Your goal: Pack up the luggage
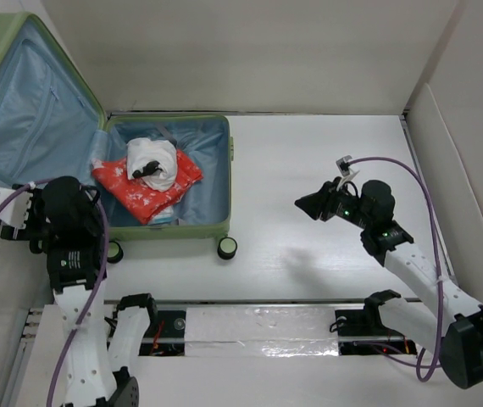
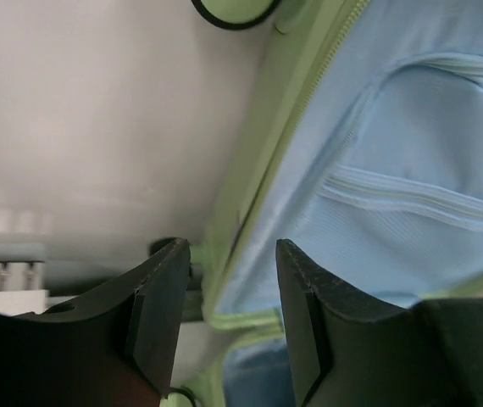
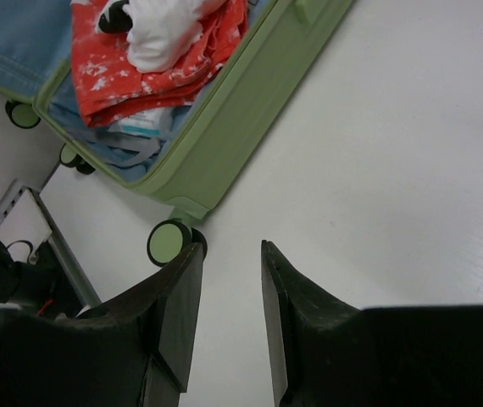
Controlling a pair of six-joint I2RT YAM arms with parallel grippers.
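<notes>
Up close, the left gripper (image 2: 233, 254) is seen with jaws apart and nothing clamped, the green lid edge of the suitcase (image 1: 174, 230) lined up just past the gap. That suitcase is laid open at the far left of the table (image 1: 326, 153), with a red cloth (image 1: 144, 193) and a white bundle (image 1: 152, 159) tucked inside. Packing looks pretty much done, so lid closing seems to be in hand. The rim would need to be gripped and swung over. The right gripper (image 3: 231, 254) is parted and empty, well right of it.
</notes>
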